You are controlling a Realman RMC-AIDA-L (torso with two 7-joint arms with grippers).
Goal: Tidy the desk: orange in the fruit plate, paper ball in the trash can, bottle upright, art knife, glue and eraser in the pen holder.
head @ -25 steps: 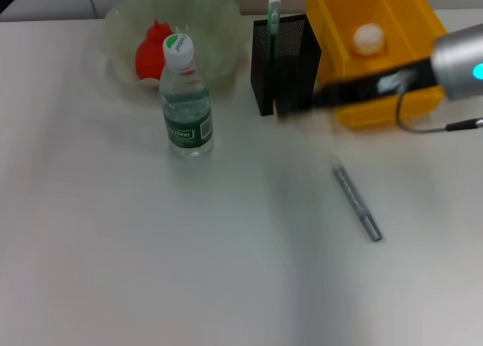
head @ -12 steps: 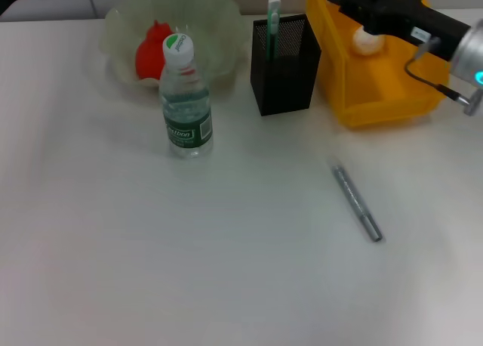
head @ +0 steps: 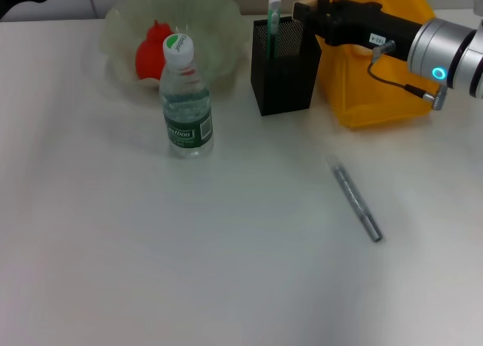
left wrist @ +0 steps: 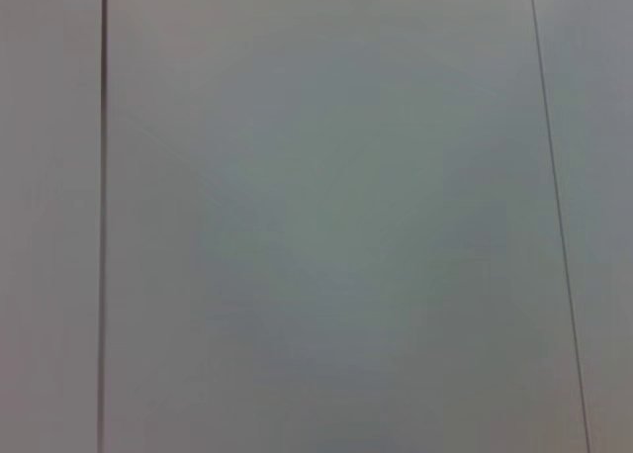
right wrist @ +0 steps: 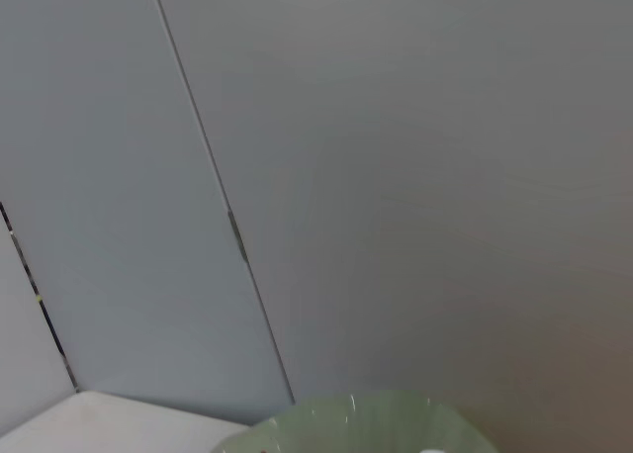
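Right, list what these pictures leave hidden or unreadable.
- Right gripper, head view: whether the fingers are open cannot be told, nor whether they carry the eraser.
- Trash can, head view: the right arm covers its inside, so the paper ball is unseen.
- Left gripper: only a dark corner shows.
- Fruit plate, right wrist view: cut off by the edge.

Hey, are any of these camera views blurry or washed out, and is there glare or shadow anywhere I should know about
Head view: soft but readable; the bottle casts only a faint shadow on the desk, and there is no strong glare. Left wrist view: only a flat grey panelled surface, nothing to focus on. Right wrist view: mostly grey wall, with the fruit plate rim hazy at the edge.
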